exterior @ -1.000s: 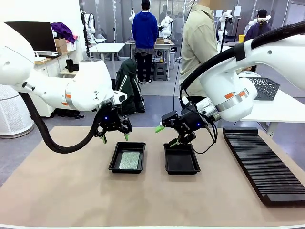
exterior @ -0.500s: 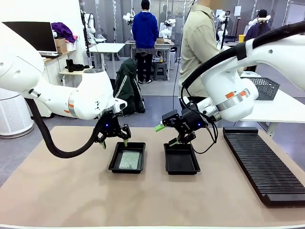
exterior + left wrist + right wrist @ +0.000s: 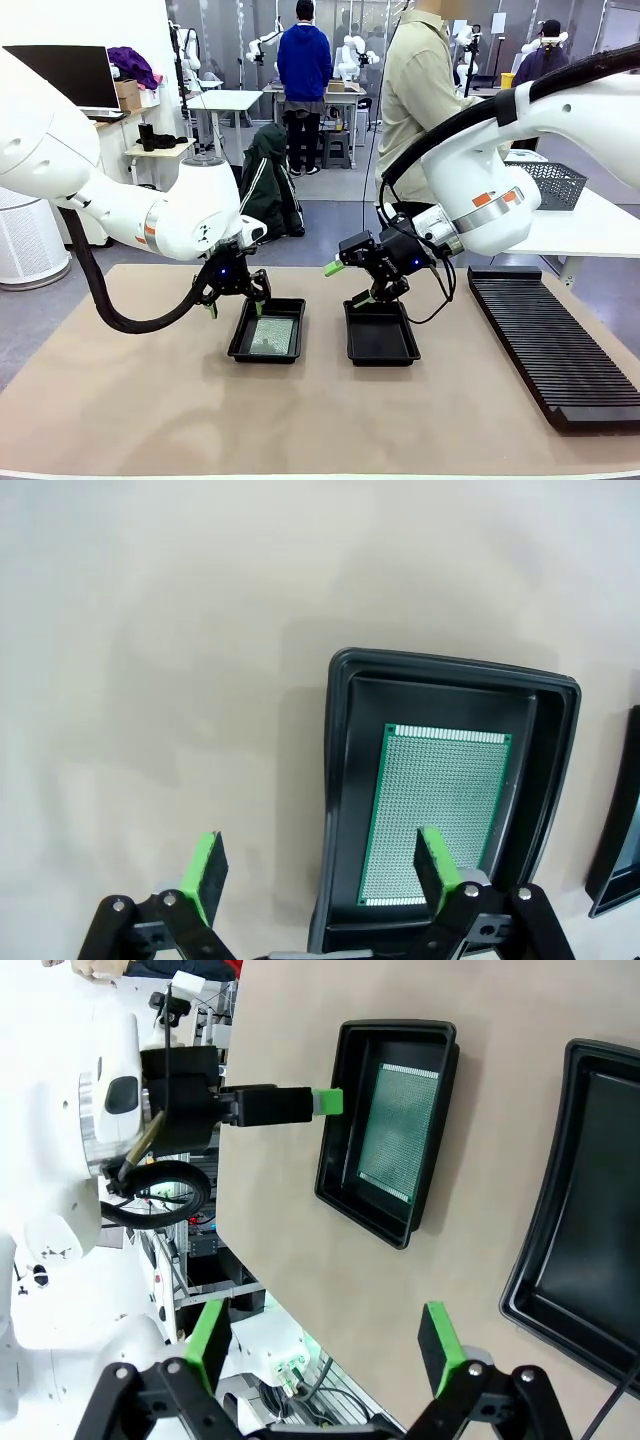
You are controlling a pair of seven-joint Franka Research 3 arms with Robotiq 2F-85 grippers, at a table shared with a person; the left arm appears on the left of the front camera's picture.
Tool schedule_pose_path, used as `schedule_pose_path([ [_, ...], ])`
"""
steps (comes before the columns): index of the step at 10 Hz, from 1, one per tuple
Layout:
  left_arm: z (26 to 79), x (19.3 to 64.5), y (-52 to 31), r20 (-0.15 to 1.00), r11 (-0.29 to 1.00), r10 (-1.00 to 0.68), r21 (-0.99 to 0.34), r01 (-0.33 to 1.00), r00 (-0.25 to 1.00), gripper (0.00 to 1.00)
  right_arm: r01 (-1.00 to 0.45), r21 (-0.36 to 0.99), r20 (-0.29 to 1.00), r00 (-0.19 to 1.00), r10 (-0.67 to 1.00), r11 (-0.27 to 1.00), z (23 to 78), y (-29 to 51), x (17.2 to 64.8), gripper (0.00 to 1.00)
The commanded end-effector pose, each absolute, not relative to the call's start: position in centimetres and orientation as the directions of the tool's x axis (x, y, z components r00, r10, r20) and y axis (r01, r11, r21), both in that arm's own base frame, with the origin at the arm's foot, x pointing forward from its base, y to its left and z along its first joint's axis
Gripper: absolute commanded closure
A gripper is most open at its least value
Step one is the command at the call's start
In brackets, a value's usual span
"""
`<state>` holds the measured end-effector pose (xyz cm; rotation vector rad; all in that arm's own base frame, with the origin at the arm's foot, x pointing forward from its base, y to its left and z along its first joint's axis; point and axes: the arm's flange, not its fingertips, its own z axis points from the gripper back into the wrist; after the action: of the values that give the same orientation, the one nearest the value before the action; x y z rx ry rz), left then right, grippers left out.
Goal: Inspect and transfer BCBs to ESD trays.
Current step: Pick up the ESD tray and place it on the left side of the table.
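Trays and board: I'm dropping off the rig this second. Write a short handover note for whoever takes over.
Left tool: open, empty, hovering low astride one rim of the left tray, half over the board, half over the table.
Right tool: open, empty, above the far end of the right tray.
Board: lies flat on the left tray's floor.
Done: one board sits in a tray.
Left: the right tray holds no board. Whether the placed board has been inspected cannot be told.
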<state>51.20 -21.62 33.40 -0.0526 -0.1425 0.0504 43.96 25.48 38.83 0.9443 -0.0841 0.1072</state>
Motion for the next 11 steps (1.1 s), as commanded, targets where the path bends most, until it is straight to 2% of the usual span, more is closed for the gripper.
schedule_pose_path([
  [1, 32.5, 51.3, -22.2, 0.169, 0.997, 0.069, -0.033, -0.064, 0.983, 0.00, -0.144, 0.827, 0.134, 0.989, 0.058, 0.544, 37.8, 25.2, 43.9, 0.00],
  [7, 31.9, 51.2, -22.2, 0.182, 0.999, 0.054, -0.015, -0.052, 0.982, 0.00, -0.124, 0.804, 0.113, 0.992, 0.055, 0.582, 38.5, 25.4, 44.0, 0.00],
  [9, 31.6, 51.3, -22.0, 0.176, 0.999, 0.047, -0.011, -0.046, 0.983, 0.17, -0.124, 0.804, 0.113, 0.992, 0.055, 0.582, 38.5, 25.4, 44.0, 0.00],
  [10, 31.4, 51.4, -22.0, 0.180, 0.999, 0.042, -0.005, -0.042, 0.983, 0.36, -0.124, 0.804, 0.113, 0.992, 0.055, 0.582, 38.5, 25.4, 44.0, 0.00],
  [11, 31.3, 51.4, -22.1, 0.177, 0.999, 0.040, -0.006, -0.040, 0.983, 0.45, -0.124, 0.804, 0.113, 0.992, 0.055, 0.582, 38.5, 25.4, 44.0, 0.00],
])
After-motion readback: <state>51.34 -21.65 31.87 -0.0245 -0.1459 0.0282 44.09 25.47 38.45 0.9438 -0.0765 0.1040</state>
